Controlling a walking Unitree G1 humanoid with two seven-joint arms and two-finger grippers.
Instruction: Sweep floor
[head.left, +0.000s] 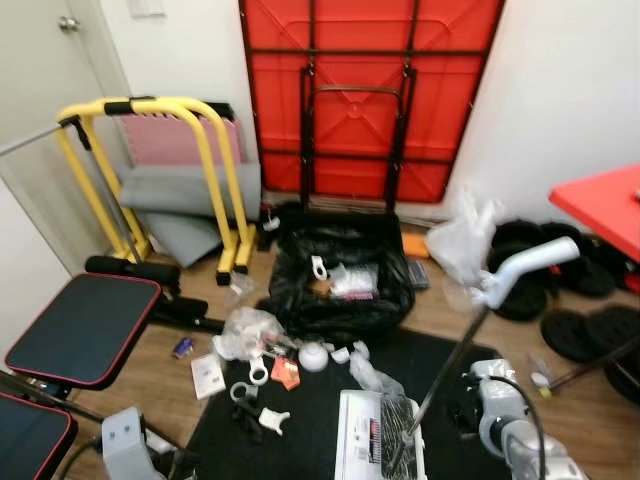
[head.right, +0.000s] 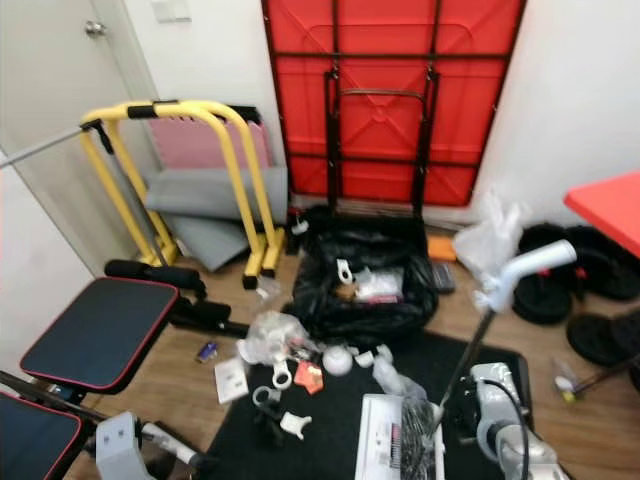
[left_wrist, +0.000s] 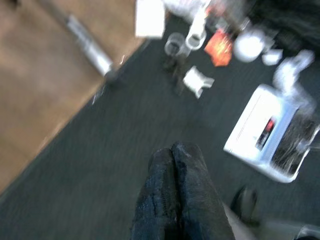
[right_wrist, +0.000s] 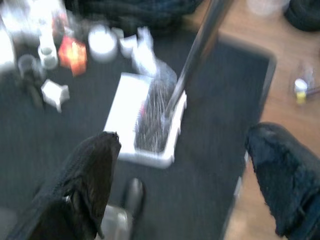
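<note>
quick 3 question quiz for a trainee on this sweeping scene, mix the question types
1. True or false: the dustpan sits on the dark mat.
2. Multiple choice: the right hand is A) clamped on the broom pole, B) open with nothing between its fingers, C) holding the black bag.
3. Fill in: the loose litter lies just in front of the black ____.

Key
1. True. The white dustpan rests on the mat, with the broom standing in it.
2. B. The right wrist view shows the fingers spread wide, the broom pole beyond them. The left hand is shut, above the mat.
3. bag.
</note>
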